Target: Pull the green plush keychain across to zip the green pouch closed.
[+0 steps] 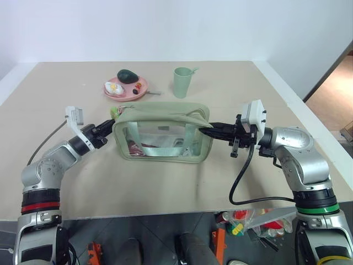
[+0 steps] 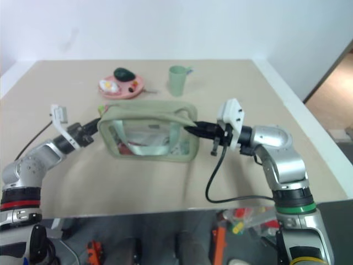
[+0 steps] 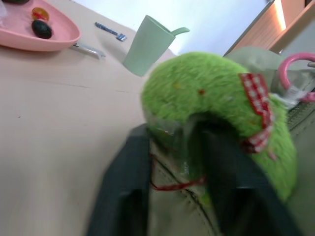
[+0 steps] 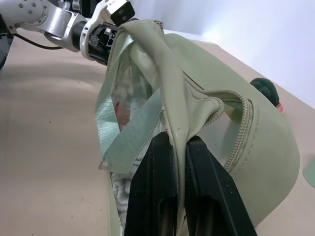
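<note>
Left end effector (image 3: pixel 177 196) around green plush keychain (image 3: pixel 216 98)

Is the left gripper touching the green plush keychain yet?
Touching. In the left wrist view the left gripper has its jaws around the base of the green plush keychain.

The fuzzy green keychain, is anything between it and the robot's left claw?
No. The left claw is already right at the green plush keychain, its black fingers on either side of it. Nothing visible sits between them.
</note>
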Motion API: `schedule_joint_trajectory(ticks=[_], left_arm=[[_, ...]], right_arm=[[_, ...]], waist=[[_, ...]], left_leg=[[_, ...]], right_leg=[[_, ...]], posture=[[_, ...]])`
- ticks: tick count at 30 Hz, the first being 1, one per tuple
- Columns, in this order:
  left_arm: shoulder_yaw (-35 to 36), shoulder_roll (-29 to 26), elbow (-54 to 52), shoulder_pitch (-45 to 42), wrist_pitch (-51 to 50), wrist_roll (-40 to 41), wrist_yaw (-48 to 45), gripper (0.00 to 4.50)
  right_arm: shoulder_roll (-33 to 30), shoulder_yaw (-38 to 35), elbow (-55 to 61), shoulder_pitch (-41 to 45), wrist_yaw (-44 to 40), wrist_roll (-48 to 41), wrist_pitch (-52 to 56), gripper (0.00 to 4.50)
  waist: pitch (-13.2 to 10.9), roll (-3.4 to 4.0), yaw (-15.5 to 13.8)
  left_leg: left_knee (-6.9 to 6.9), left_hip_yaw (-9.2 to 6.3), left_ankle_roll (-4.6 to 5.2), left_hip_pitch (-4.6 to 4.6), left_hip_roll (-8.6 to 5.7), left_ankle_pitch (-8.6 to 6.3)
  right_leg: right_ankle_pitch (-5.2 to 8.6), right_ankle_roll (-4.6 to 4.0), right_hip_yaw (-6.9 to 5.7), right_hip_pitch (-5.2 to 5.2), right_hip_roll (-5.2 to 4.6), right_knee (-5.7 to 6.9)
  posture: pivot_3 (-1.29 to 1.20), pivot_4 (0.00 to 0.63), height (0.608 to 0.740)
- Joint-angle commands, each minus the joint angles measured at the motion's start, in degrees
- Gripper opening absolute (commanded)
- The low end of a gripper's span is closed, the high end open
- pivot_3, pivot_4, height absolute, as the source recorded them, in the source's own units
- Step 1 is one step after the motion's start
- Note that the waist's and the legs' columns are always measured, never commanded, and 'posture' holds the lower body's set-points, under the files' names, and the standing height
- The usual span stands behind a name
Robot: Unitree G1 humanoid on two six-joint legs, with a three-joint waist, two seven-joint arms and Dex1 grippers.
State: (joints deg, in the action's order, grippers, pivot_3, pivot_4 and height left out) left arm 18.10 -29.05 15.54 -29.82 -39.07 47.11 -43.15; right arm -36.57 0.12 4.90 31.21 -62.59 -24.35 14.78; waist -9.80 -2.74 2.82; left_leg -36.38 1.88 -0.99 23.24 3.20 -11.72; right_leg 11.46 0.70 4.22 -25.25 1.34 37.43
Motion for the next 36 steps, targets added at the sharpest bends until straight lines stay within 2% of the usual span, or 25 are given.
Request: schedule_joint_trajectory(ticks=[1,6,15,19,25,29,32,36], left_arm=[[1.1,0.1,-0.4,-1.7,0.6,0.2,-1.2,0.08],[3.7,-0.7,-4.1,-2.4,-2.0,3.5,-0.2,0.08],[8.0,-7.4,-18.3,-7.4,-10.3,11.5,6.2,0.08],[4.4,-6.6,-22.3,-10.8,-11.7,11.6,8.4,0.08],[-5.5,-3.4,-22.5,-12.9,-8.8,5.0,6.9,0.08],[-12.2,-4.3,-21.6,-13.5,-7.9,0.0,2.5,0.08],[-13.7,-5.7,-20.8,-13.3,-7.7,-2.5,0.4,0.08],[-13.2,-7.7,-20.3,-14.3,-7.2,-4.5,-1.1,1.32]], right_arm=[[-0.7,-0.8,2.6,-0.3,0.0,-0.4,-0.3,0.0],[-0.9,-1.0,2.5,-0.7,-0.1,-0.4,-0.5,0.0],[-1.3,-1.5,1.5,-1.6,-0.4,-0.4,-1.5,0.0],[-1.3,-1.4,1.0,-1.6,-0.3,-0.3,-1.8,0.0],[-0.7,-1.0,0.7,-1.2,0.1,-0.2,-2.3,0.0],[-0.4,-0.8,0.9,-1.1,0.4,0.0,-2.6,0.0],[-0.3,-0.8,1.0,-1.3,0.6,0.0,-2.7,0.0],[-0.2,-0.9,1.2,-1.4,0.9,0.1,-2.8,0.0]], waist=[[0.0,0.0,0.0],[0.0,0.0,0.0],[0.0,0.0,0.0],[0.0,-0.01,-0.1],[0.0,-0.01,-0.1],[0.0,0.0,-0.1],[0.0,0.0,-0.1],[0.0,0.0,-0.1]], left_leg=[[0.0,0.0,0.0,0.0,0.0,0.0],[0.0,-0.01,0.0,0.0,0.0,0.0],[0.0,-0.06,0.0,0.02,-0.01,0.0],[-0.02,-0.06,-0.01,0.02,-0.05,0.01],[-0.05,-0.07,-0.03,0.01,-0.12,0.02],[-0.02,-0.12,-0.03,0.03,-0.11,0.02],[-0.01,-0.13,-0.03,0.03,-0.11,0.02],[-0.02,-0.14,-0.03,0.02,-0.11,0.02]], right_leg=[[0.0,0.0,0.0,0.0,0.0,0.0],[-0.01,0.01,0.0,0.0,0.0,0.0],[0.0,0.01,-0.02,0.0,-0.01,0.0],[-0.01,0.03,-0.03,0.03,-0.04,0.0],[-0.02,0.05,0.01,0.04,-0.06,0.0],[0.0,0.03,-0.01,0.02,-0.03,0.0],[0.0,0.03,-0.01,0.01,-0.02,0.0],[0.0,0.03,-0.01,0.02,-0.03,0.0]], posture=[[0.0,0.15,0.74],[0.0,0.15,0.74],[0.0,0.15,0.74],[0.0,0.15,0.74],[0.0,0.15,0.74],[0.0,0.15,0.74],[0.0,0.15,0.74],[0.0,0.15,0.74]])
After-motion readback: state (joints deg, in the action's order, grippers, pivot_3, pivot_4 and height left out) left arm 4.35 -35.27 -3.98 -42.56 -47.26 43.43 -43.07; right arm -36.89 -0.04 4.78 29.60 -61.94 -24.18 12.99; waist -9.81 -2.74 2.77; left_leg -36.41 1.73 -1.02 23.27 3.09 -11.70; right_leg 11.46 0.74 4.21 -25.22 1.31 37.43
